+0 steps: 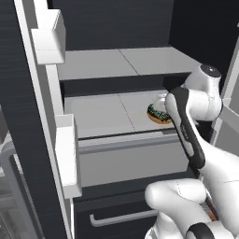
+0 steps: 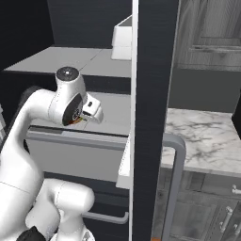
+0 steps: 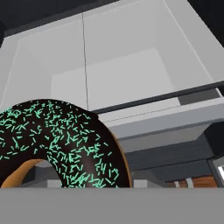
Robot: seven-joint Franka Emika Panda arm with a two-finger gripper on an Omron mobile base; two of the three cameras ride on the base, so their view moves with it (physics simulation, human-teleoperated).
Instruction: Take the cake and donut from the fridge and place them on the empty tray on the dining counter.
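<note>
Close under the hand camera, the donut (image 3: 57,144) hangs in my gripper, off the fridge (image 1: 28,116) shelf (image 1: 102,116). My gripper pinches it. My worry: a shallow grip would drop it short of the tray.

Your robot: a glossy white arm (image 1: 205,163) of rounded, bulbous segments, with a black band running down the forearm in the left base view. A dark grey disc caps one joint (image 2: 68,73); another joint's round face shows a grey and orange ring in the right base view
</note>
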